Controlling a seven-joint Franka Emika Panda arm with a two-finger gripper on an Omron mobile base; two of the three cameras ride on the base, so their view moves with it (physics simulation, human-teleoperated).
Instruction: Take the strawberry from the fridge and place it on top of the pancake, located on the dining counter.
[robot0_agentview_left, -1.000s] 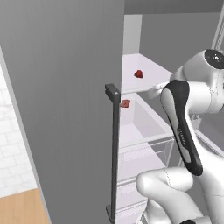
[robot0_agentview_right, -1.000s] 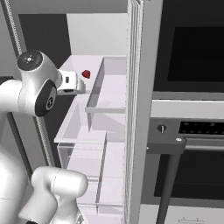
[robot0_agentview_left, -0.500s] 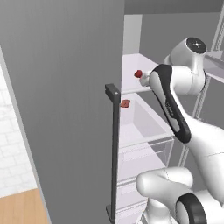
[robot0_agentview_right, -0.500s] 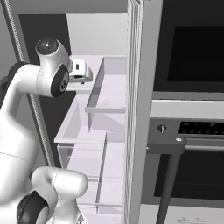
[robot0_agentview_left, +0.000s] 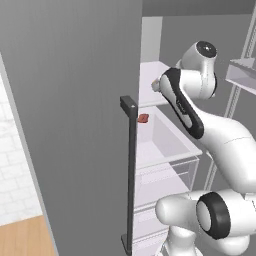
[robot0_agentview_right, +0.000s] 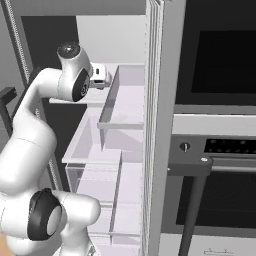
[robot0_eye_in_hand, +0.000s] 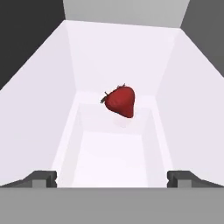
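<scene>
- Reaching into the fridge (robot0_agentview_left: 75, 100) is judged to be the step in hand; the arm is seen extended past the open door toward an upper white shelf (robot0_agentview_right: 127, 92).
- The pincer (robot0_eye_in_hand: 112, 179) is found wide open, its two dark fingertips (robot0_eye_in_hand: 41, 178) set far apart at the bottom of the hand view, with nothing held between them.
- The strawberry (robot0_eye_in_hand: 120, 101) is located on the floor of the white shelf, straight ahead of the pincer and centred between the lines of its two tips, well apart from them.
- The berry is seen lying on its side: the dark leafy top is turned toward the upper left of the hand view and the pointed end toward the lower right, so its long axis is set slantwise to the line joining the fingertips.
- No contact between pincer and berry is observed; bare shelf floor is visible between them.
- A straight advance along the pincer's own axis is judged sufficient to bring the berry between the jaws; no sideways correction appears needed.
- A small flat reddish-brown piece (robot0_agentview_left: 143, 118) is noted on a lower level beside the door handle (robot0_agentview_left: 131, 170) in the left base view; it is not the target.
- The risk is judged to lie in the berry's small rounded form, which could be nudged deeper by an early touch.
</scene>
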